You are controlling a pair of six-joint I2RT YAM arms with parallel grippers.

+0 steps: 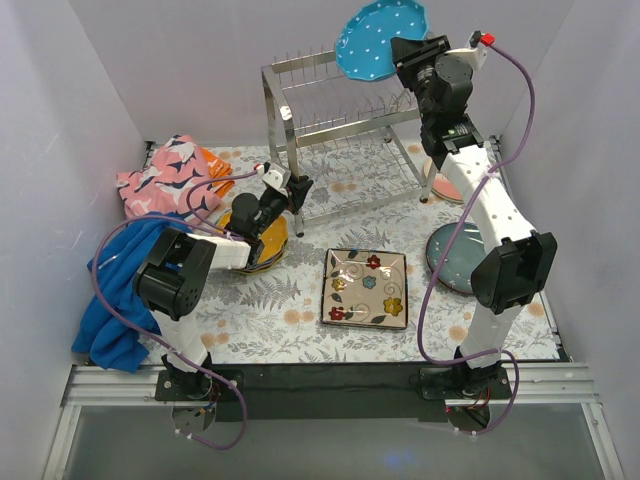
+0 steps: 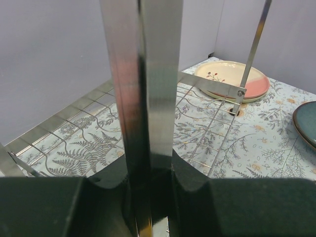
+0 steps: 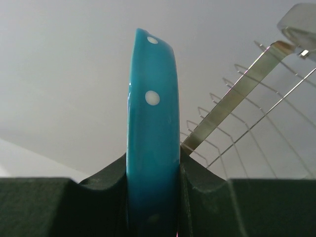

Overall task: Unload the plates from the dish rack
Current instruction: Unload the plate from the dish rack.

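Got the plate (image 1: 378, 38) up at 1 o'clock
My right gripper (image 1: 402, 52) pinches its rim; left gripper (image 1: 297, 190) clamps the rack leg (image 1: 281, 130).

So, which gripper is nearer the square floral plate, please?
Left. The left gripper clamps a dish rack leg nearby; the right gripper holds the teal plate above the rack.

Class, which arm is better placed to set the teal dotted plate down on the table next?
Right. The right tool clamps the dotted plate, raised by the rack; the left tool is shut on a rack leg.
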